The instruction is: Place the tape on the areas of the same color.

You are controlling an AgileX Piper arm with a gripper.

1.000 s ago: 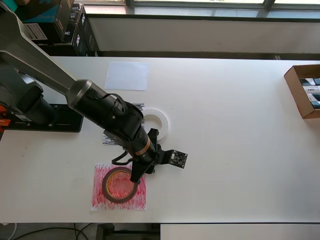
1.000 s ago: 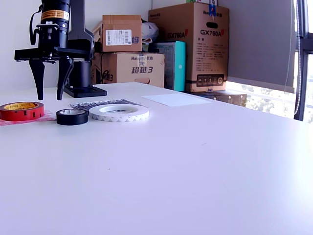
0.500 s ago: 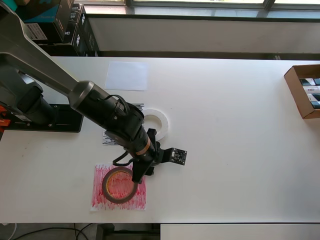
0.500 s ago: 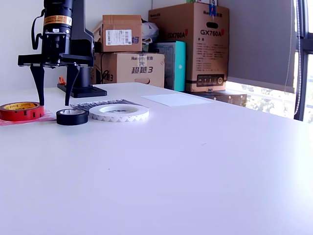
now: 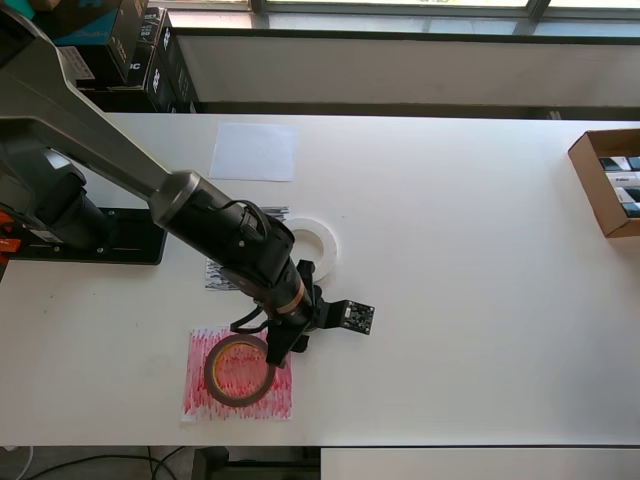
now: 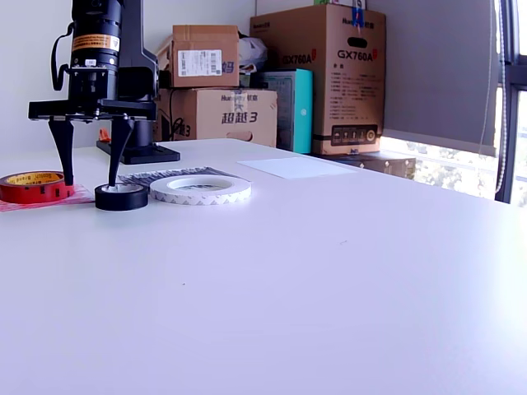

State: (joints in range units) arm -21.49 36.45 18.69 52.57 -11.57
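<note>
We've got the red roll parked on its red sheet, claw spread open and low over the black roll to grab it for the black sheet.

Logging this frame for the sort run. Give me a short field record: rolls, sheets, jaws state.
red roll: lies on red sheet
black roll: on table, off black sheet, beside white ring
white ring: on table, apart from white sheet
gripper: jaws open, tips low between red roll and black roll, holding nothing
</note>
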